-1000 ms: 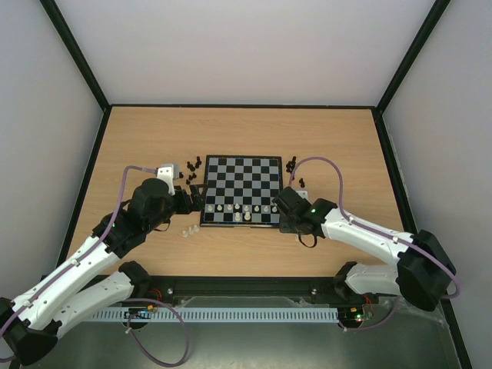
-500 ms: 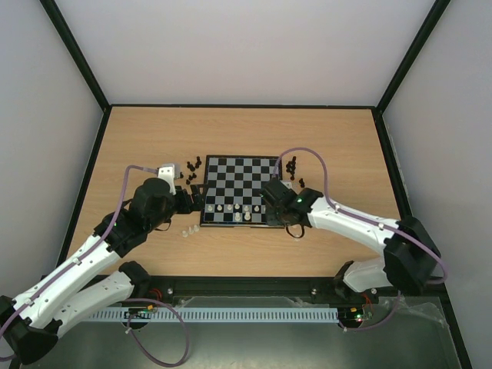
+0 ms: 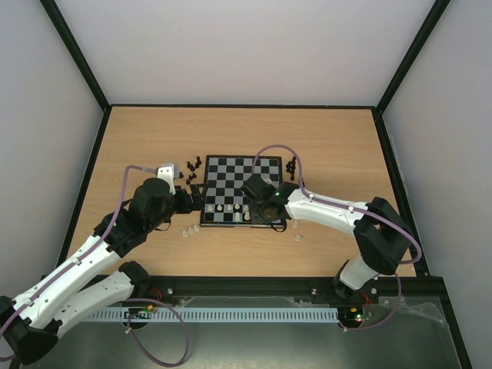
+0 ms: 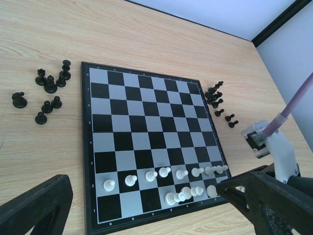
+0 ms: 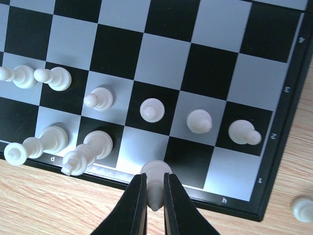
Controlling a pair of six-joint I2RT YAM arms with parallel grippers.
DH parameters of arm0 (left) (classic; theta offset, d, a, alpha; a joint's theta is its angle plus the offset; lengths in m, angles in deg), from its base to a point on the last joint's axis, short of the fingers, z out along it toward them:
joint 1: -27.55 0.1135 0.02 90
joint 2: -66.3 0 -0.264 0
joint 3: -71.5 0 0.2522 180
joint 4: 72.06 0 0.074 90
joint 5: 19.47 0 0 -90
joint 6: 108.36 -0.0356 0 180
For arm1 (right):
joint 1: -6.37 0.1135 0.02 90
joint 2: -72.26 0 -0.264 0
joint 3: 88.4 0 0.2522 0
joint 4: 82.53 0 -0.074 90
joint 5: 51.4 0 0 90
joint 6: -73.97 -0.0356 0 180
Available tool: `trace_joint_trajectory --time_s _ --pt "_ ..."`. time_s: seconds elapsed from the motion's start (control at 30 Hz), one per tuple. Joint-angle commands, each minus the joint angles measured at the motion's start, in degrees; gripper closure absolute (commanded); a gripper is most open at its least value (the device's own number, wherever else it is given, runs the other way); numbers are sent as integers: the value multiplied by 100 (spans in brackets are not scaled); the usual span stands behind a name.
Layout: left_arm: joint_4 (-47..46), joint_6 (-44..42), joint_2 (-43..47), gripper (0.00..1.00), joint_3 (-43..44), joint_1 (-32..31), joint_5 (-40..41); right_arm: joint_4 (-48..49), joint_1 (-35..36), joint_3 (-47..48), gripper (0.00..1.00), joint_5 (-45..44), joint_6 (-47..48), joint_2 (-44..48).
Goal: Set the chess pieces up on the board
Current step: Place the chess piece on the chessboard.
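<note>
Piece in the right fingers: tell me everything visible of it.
The piece is pale, glossy and plastic-looking, with a rounded end and a narrower body. The black right fingers are shut on that body from both sides. It sits over a pale square in the nearest row of the board. Whether it touches the board can't be told.

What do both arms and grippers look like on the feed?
Left arm and right arm: white shells, black joints, a mauve cable looping to each wrist. Gripper fingers are black and tapered. A green light shows near the right wrist.
</note>
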Motion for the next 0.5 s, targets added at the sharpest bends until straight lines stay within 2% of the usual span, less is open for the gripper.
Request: trace_joint_trajectory --time_s 0.0,0.47 --pt "15 72 57 1 -2 31 96 -42 81 177 95 67 93 -220" --pt "44 85 117 1 -23 31 104 94 116 316 95 71 108 -586"
